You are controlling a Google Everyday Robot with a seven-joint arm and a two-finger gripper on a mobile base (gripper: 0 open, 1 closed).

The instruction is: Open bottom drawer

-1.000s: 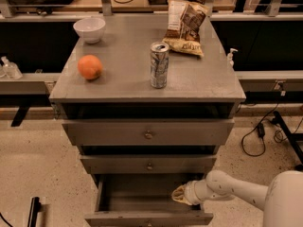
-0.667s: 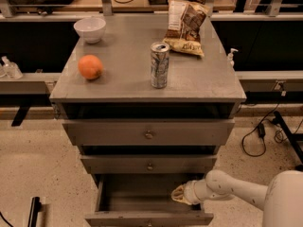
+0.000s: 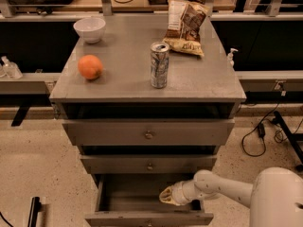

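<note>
The bottom drawer (image 3: 147,218) is the lowest of three grey drawers in the cabinet and stands pulled out toward me, its inside showing dark and its front at the lower edge of the camera view. My gripper (image 3: 166,196) reaches in from the right on a white arm and sits over the right part of the open drawer, just behind its front panel. The top drawer (image 3: 148,134) and the middle drawer (image 3: 149,165) above are pushed in, each with a small round knob.
On the cabinet top (image 3: 118,86) stand an orange (image 3: 90,66), a drink can (image 3: 159,65), a chip bag (image 3: 185,26) and a white bowl (image 3: 90,28). Black cables (image 3: 258,131) lie on the floor at the right. A dark bar (image 3: 33,211) lies at lower left.
</note>
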